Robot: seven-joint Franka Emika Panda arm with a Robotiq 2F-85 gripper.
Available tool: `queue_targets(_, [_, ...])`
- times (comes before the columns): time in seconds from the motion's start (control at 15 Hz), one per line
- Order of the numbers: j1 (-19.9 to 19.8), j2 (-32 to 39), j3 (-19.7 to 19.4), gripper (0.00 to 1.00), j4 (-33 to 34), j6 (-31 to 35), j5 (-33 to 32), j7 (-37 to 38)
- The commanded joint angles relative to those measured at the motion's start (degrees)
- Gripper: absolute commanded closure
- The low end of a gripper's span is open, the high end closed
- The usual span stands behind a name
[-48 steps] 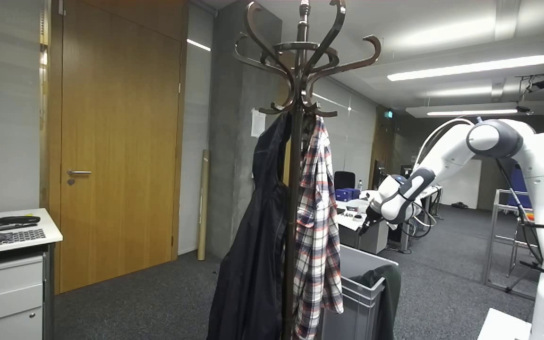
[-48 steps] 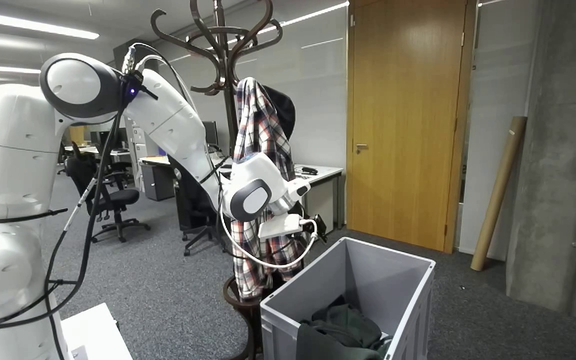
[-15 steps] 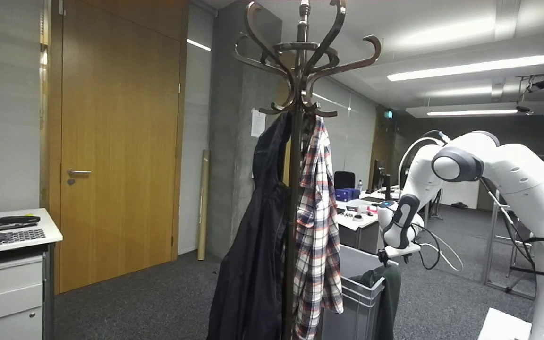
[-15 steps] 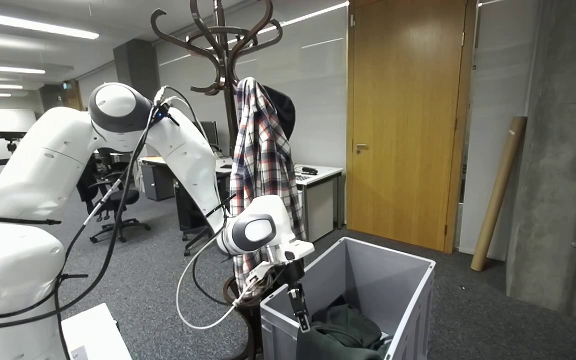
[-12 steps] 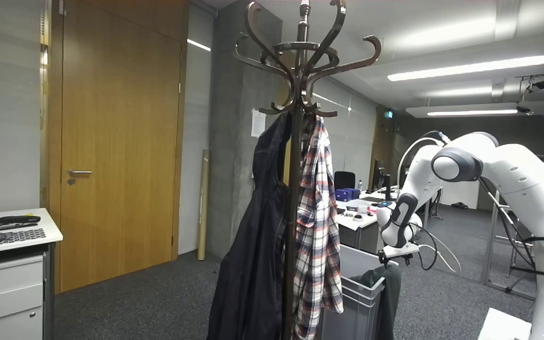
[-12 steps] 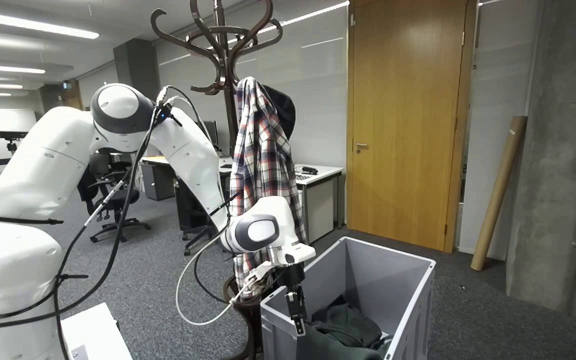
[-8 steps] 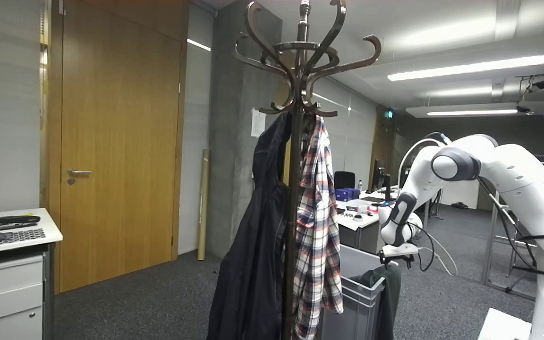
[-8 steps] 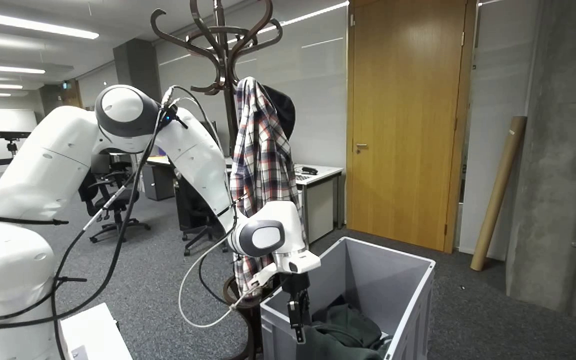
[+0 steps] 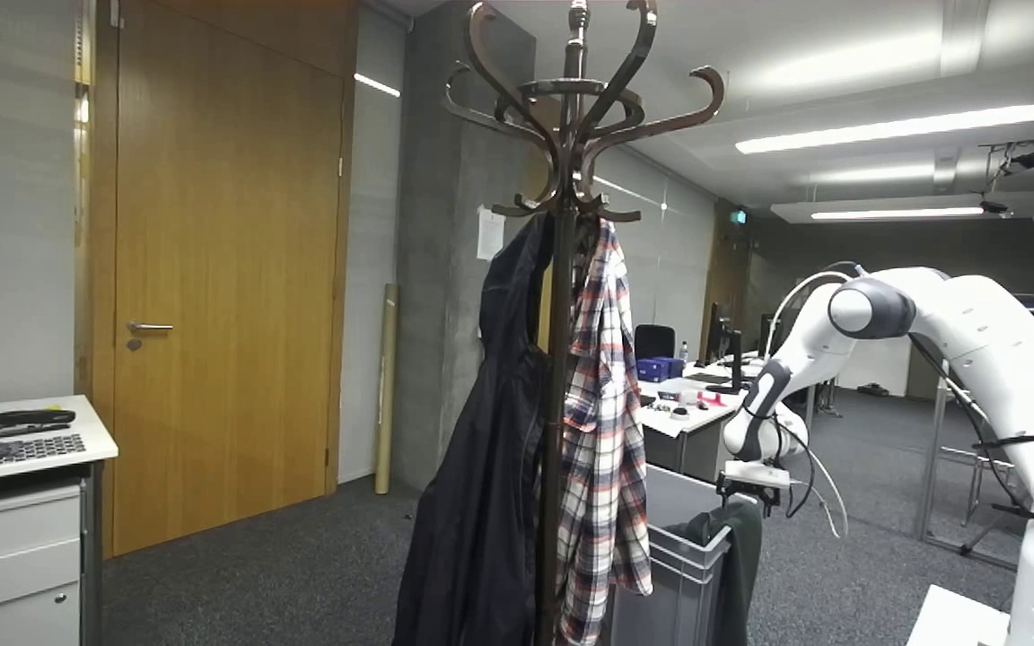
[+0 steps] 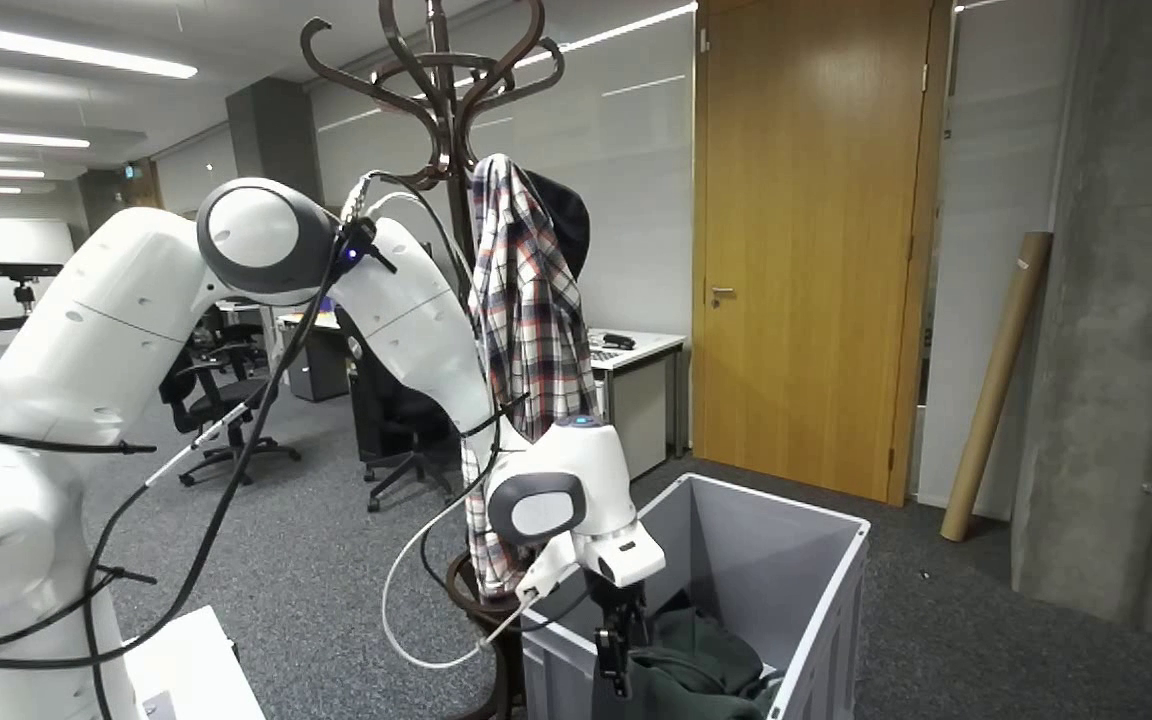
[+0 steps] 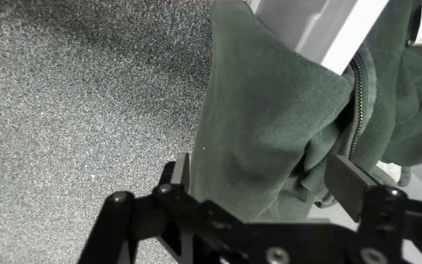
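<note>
My gripper (image 11: pixel 264 176) stands open, its two pads (image 11: pixel 346 183) far apart in the wrist view. Between and beyond them lies a dark green garment (image 11: pixel 247 110) with a zip and a white label. It drapes over the rim of a grey crate (image 11: pixel 354 36); part hangs outside and part lies inside. Whether the fingers touch the cloth I cannot tell. In an exterior view the gripper (image 10: pixel 624 655) points down at the near end of the crate (image 10: pixel 786 502), right by the garment (image 10: pixel 696 650). Elsewhere the garment (image 9: pixel 738 565) hangs down the crate's outer side.
Beside the crate rises a dark coat stand (image 9: pixel 560 359) bearing a plaid shirt (image 9: pixel 602 404) and a black jacket (image 9: pixel 490 502). My forearm passes close to the shirt (image 10: pixel 536 330) in an exterior view. A cardboard tube (image 10: pixel 996 390) leans on the wall.
Over three seconds the arm came down and the gripper turned to point downward at the garment. Within the last second it shifted slightly along the crate and lower. The fingers stayed open; the garment looks unmoved.
</note>
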Motion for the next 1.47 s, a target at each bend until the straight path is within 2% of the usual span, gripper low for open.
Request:
queue_targets(0.0, [-4.6,0.1,5.1,0.0,1.4,2.2,4.2,-5.4])
queue_targets(0.27, [-6.2,1.1,8.0,0.0,2.7,2.0,6.5,-8.9])
queue_targets(0.33, [-6.5,1.2,8.4,0.03,2.9,1.8,6.7,-9.5])
queue_targets(0.4, [-6.7,1.4,8.8,0.11,3.1,1.7,6.9,-10.1])
queue_targets(0.47, [-6.7,1.7,8.9,0.28,3.2,1.8,7.0,-10.6])
queue_targets(0.6, [-6.8,2.3,9.0,0.36,3.6,1.6,7.0,-11.3])
queue_targets(0.87, [-7.2,3.0,9.1,0.69,4.1,1.2,6.8,-12.5])
queue_targets(1.07, [-6.3,2.1,7.5,0.91,4.0,-0.1,5.7,-12.1])
queue_targets(1.4, [-2.2,-2.2,3.5,0.92,2.7,-2.4,2.9,-10.2])
